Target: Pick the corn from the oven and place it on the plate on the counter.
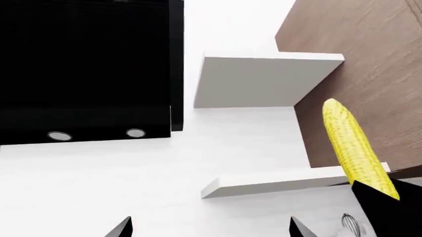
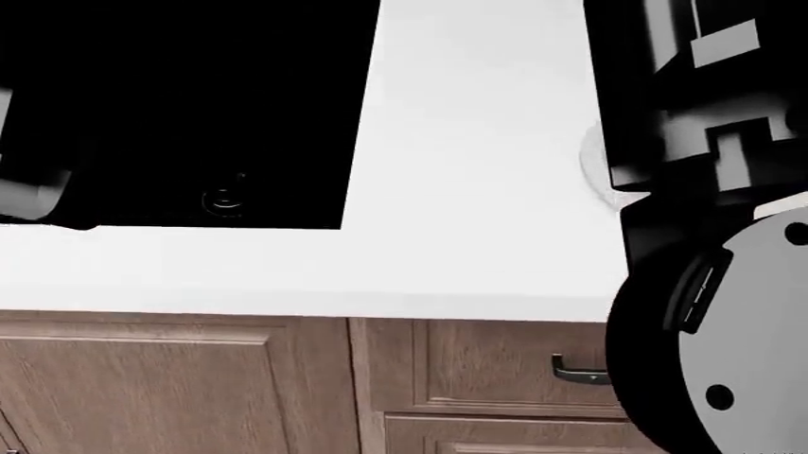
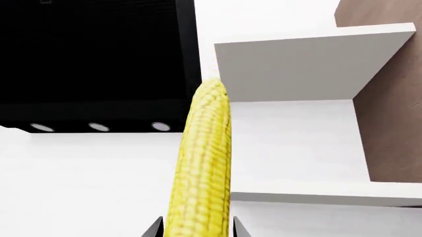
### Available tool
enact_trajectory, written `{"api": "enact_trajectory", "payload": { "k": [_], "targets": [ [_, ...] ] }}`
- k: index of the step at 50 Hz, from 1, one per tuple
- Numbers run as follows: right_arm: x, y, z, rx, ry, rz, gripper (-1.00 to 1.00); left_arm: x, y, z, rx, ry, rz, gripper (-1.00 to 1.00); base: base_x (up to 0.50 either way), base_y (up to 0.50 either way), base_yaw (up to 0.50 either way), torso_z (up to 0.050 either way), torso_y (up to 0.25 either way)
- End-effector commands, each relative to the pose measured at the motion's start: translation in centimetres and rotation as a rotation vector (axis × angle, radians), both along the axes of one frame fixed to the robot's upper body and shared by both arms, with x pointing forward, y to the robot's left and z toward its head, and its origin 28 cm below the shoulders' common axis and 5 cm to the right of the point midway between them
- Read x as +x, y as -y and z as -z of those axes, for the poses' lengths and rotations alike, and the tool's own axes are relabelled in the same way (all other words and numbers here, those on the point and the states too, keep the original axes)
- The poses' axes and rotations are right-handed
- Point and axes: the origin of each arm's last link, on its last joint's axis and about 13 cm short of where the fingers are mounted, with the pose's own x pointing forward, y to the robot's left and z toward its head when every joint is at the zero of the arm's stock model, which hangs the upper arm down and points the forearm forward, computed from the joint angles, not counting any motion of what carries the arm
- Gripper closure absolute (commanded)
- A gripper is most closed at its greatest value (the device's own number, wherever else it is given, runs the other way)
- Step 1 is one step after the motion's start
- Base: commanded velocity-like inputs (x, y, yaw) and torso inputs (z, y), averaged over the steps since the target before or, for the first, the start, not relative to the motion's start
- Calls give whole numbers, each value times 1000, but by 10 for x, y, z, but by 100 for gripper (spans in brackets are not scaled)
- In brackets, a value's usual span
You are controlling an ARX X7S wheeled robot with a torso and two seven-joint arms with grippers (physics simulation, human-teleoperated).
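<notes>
The yellow corn point(image 3: 201, 163) stands lengthwise between the fingers of my right gripper point(image 3: 195, 228), which is shut on its lower end. In the left wrist view the same corn point(image 1: 353, 145) sticks up from the right gripper's black finger point(image 1: 382, 210), in front of brown wood. My left gripper point(image 1: 211, 228) is open over the white counter point(image 1: 132, 182), with nothing between its fingertips. A thin curved edge of the plate point(image 2: 591, 161) shows on the counter point(image 2: 480, 189), mostly hidden behind my right arm point(image 2: 707, 284). The oven is out of view.
The black cooktop point(image 2: 189, 104) with dial marks is set in the counter at the left. White shelves point(image 3: 297, 64) and a brown wooden cabinet side point(image 1: 369, 59) rise behind. Brown cabinet fronts point(image 2: 253, 388) lie below the counter edge. A wire utensil point(image 1: 350, 225) shows beside the left gripper.
</notes>
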Motion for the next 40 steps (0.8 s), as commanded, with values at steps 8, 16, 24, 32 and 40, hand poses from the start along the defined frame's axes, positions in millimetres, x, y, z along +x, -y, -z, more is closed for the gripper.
{"api": "enact_trajectory", "payload": {
  "k": [8, 16, 24, 32, 40],
  "targets": [
    [1, 1, -2, -9, 12, 5, 100, 0, 0, -1, 0, 2, 1, -100, 0, 500, 0, 0, 1],
    [2, 2, -3, 3, 7, 5, 100, 0, 0, -1, 0, 1, 2, -100, 0, 500, 0, 0, 1],
    [1, -1, -1, 1, 9, -4, 100, 0, -1, 1, -2, 0, -2, -100, 0, 500, 0, 0, 1],
    [0, 0, -3, 15, 43, 14, 100, 0, -1, 2, -5, -3, -1, -100, 0, 62, 0, 0, 2],
    [7, 3, -8, 37, -24, -17, 100, 0, 0, 1, -3, -2, 3, -100, 0, 0, 0, 0, 0]
  ]
}}
